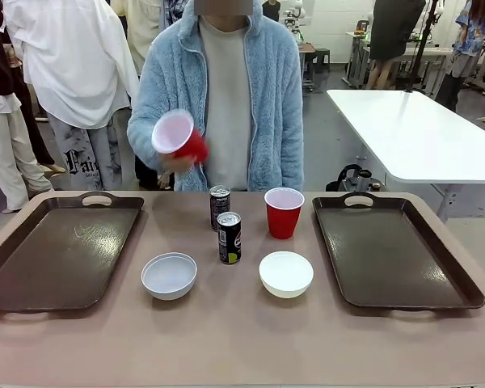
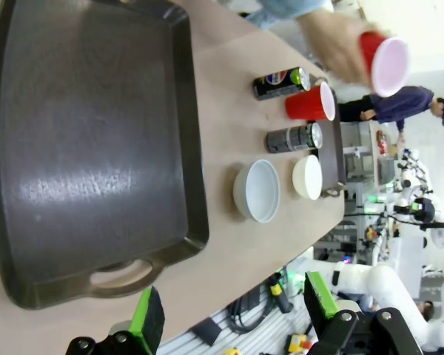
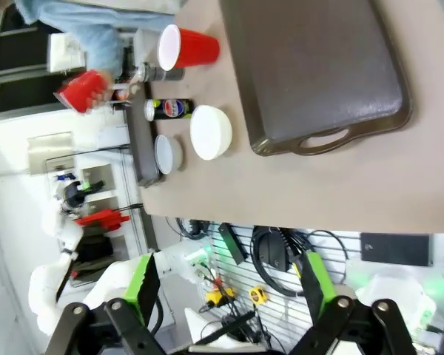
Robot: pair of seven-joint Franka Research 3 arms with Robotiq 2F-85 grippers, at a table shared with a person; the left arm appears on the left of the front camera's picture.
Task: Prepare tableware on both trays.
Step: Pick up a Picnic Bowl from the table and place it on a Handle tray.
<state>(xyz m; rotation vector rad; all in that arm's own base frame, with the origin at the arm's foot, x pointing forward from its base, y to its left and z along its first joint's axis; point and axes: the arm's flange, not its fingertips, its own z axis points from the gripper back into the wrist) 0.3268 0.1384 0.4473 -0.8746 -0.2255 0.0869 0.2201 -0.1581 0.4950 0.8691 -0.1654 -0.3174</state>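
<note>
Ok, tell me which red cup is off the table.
The tilted red cup in the person's hand; the upright red cup stands on the table beside the right tray.

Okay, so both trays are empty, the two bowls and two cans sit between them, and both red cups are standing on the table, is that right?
Not quite. Only one red cup stands on the table; the person's hand holds the other cup tilted in the air at the far side, as the front view shows. The rest is as you said.
</note>
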